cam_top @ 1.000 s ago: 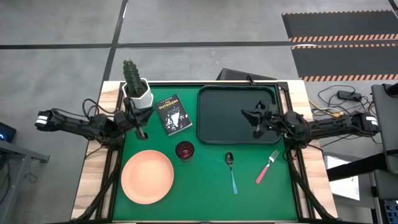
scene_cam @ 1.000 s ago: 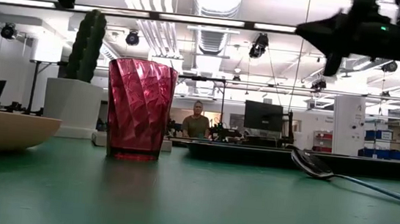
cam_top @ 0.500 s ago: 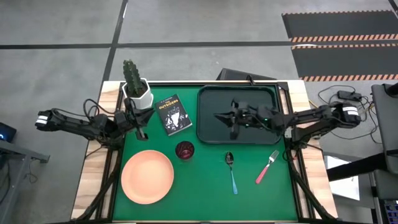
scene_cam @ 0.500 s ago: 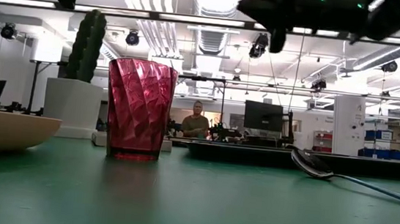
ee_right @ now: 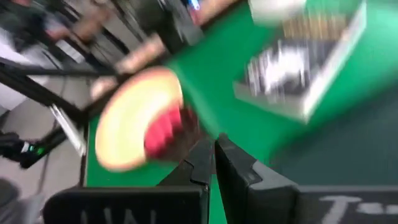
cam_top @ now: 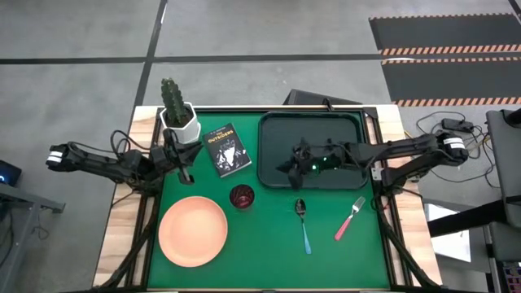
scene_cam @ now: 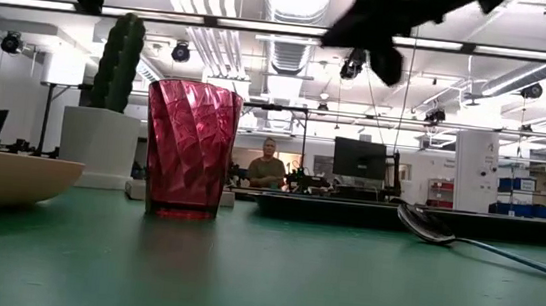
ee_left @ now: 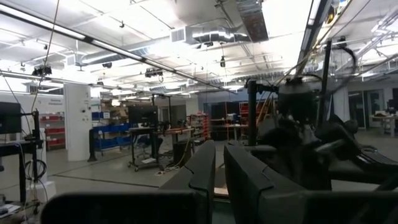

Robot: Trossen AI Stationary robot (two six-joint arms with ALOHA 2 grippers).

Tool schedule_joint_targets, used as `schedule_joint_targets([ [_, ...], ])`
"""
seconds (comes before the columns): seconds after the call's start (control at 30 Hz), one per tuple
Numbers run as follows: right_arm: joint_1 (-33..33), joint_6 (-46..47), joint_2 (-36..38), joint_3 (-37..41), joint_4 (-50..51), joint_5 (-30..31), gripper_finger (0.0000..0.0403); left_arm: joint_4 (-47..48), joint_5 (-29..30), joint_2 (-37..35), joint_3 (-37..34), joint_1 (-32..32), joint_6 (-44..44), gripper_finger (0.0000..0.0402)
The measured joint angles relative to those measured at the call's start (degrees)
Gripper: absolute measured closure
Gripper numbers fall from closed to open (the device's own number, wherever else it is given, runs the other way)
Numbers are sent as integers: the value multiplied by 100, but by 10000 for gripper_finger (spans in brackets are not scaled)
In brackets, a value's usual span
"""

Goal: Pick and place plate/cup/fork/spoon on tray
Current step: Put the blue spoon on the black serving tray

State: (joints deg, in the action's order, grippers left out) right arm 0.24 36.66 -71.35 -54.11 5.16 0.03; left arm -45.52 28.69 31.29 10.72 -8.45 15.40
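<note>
Green felt covers the table (cam_top: 269,244); a workshop with ceiling lights lies behind. Right gripper (cam_top: 285,168), fingers pressed together and empty, hangs over the tray (cam_top: 273,130), the cup (cam_top: 242,196) just beyond its fingertips. It likely needs to open and descend. Left gripper (cam_top: 184,172), also clenched, waits near the cactus pot (cam_top: 181,122).
</note>
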Motion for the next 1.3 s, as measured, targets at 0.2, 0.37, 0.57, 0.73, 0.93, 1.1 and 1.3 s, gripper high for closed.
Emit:
schedule_joint_targets([
  [0.2, 731, 2472, -211, -454, 2119, -5, 394, 2, 0, 103, -11, 0, 0, 384],
  [0.37, 1381, 3822, -742, -875, 2992, 214, 394, 4, 0, 244, -11, 0, 4, 384],
  [0.57, 1916, 4538, -1739, -1552, 3766, 134, 394, 31, 0, 323, -13, 9, 16, 384],
  [0.73, 2009, 5122, -2445, -2100, 4965, -421, 394, -10, 0, 308, -13, 9, 390, 384],
  [0.93, 2012, 5146, -2822, -2542, 5282, -460, 393, -7, 0, 311, -13, 7, 490, 384],
  [1.1, 2016, 5402, -2817, -2612, 5281, -476, 358, -5, 0, 303, -13, 7, 490, 384],
  [1.3, 2052, 5679, -2836, -2522, 5286, -454, 282, -6, 1, 315, -13, 7, 488, 384],
])
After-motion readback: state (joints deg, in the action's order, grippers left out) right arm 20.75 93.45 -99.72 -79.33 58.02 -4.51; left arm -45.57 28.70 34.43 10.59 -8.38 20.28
